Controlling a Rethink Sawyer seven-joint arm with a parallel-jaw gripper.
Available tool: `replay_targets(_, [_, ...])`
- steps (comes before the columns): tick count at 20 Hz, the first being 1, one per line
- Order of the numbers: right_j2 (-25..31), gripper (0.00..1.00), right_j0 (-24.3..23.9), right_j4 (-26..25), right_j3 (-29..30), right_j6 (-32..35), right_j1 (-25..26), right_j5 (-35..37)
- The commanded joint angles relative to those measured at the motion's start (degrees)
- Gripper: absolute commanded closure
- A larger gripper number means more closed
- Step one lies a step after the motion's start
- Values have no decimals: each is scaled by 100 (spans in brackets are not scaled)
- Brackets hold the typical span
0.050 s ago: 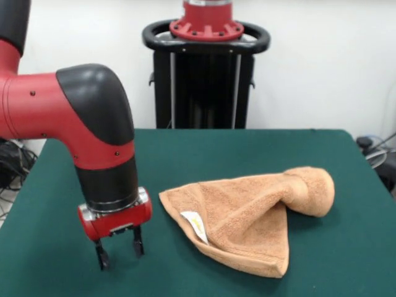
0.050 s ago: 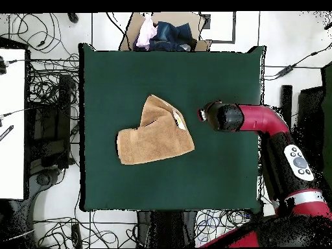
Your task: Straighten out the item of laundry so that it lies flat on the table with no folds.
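Observation:
The item of laundry (image 1: 247, 216) (image 2: 154, 133) is an orange-tan towel lying folded and bunched on the green table (image 1: 204, 154) (image 2: 130, 71). In the front view one end is rolled into a hump at the right, and a small white label shows on the left edge. My gripper (image 1: 119, 246) hangs just above the table to the left of the towel, apart from it, open with nothing between its fingers. From overhead the gripper (image 2: 205, 114) sits just off the towel's labelled corner.
A cardboard box with bundled clothes (image 2: 165, 34) stands beyond the table's top edge in the overhead view. Cables litter the floor around the table. A white desk (image 2: 11, 123) runs along the left side.

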Motion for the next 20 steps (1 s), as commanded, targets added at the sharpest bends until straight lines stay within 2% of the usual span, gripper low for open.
replay_targets(1, [397,0,291,480,-101,238,80,82])
replay_targets(5, [261,0,466,1083,313,806,-353,176])
replay_targets(10, [164,0,593,1556,807,1108,-784,198])
replay_targets(16, [-15,0,690,1913,1231,1322,-975,-119])
replay_targets(20, [-207,0,793,1939,1326,1436,-776,-602])
